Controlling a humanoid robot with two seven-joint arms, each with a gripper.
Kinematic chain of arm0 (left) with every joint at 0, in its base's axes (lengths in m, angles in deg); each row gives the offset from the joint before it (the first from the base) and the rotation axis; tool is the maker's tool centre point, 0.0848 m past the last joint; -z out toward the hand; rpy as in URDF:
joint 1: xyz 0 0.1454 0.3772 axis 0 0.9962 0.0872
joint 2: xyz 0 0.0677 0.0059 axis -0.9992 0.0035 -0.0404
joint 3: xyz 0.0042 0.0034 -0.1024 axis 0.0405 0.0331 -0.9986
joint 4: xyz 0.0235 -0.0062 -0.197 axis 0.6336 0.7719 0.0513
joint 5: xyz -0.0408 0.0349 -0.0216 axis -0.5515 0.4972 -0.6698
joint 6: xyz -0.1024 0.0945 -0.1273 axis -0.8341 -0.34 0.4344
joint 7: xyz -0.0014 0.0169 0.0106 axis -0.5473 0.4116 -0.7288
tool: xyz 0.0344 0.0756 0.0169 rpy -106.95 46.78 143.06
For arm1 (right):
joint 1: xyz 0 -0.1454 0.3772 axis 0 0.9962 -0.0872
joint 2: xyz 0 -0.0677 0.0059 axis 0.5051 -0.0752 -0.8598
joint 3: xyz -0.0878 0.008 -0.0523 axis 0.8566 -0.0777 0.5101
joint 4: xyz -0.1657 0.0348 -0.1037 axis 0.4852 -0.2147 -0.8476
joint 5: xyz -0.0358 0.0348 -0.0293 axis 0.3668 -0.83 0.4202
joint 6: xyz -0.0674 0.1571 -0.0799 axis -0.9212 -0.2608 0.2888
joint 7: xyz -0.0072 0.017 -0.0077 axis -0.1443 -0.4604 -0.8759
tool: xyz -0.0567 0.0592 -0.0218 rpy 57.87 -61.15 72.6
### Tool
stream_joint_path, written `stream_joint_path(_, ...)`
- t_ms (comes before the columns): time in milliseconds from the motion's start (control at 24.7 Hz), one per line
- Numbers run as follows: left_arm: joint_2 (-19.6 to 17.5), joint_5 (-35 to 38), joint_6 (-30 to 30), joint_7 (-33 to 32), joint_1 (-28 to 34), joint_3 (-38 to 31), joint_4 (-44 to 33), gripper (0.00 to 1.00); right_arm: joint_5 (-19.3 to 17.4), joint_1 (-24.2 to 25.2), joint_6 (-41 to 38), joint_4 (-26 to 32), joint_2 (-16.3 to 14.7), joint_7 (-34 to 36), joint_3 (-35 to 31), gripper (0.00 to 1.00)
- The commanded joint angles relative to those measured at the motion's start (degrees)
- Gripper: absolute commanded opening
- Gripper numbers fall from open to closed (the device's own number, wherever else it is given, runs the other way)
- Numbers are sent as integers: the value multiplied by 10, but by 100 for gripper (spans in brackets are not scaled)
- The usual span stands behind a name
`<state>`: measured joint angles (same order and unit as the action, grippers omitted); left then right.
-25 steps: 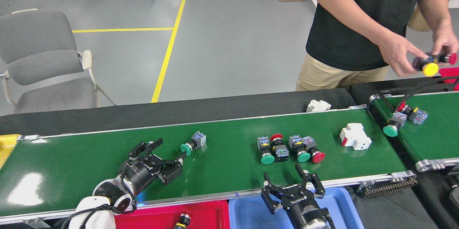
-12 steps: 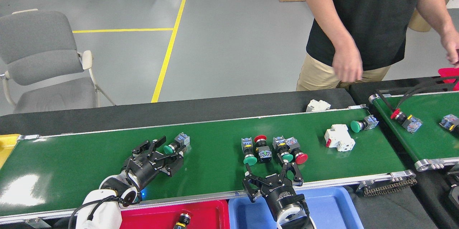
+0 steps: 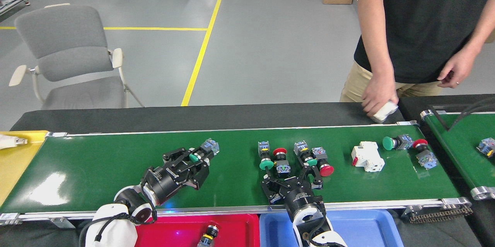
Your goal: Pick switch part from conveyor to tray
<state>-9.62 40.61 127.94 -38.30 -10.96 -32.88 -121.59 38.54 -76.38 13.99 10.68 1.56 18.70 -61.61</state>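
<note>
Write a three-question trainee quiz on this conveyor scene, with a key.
1. True or false: the left pincer holds a green-capped switch above the conveyor.
2. Which tray holds a switch part already? A) red tray B) blue tray
3. Fill in: the person's hand at the conveyor's far edge holds a ____ part.

Key: 1 true; 2 A; 3 white.
</note>
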Motion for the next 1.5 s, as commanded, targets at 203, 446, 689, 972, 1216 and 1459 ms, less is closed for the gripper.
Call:
stream_joint_path(203,-40,-1,11,-8,188,-24,-210,86,-2,-18,9,-4,0,-1,-1,21)
stream_joint_path(446,-26,-6,11,-5,224,-130,-244,99,-8,-7,-20,23,-5,1,-1,6)
stream_joint_path(689,17,-8,11,-5,226,-341,-227,99,-8,63,-86,155,-26,1,78,6)
stream_joint_path(972,22,-4,-4,-5,231,-428,-222,99,-5,166,-143,306,-90,2,238,99)
stream_joint_path(1216,21,-1,-23,-8,244,-344,-254,99,-10,169,-129,316,-87,7,223,99)
stream_joint_path(1459,35,53,-147,-30,226,-219,-269,99,-32,244,12,333,-90,100,35,99)
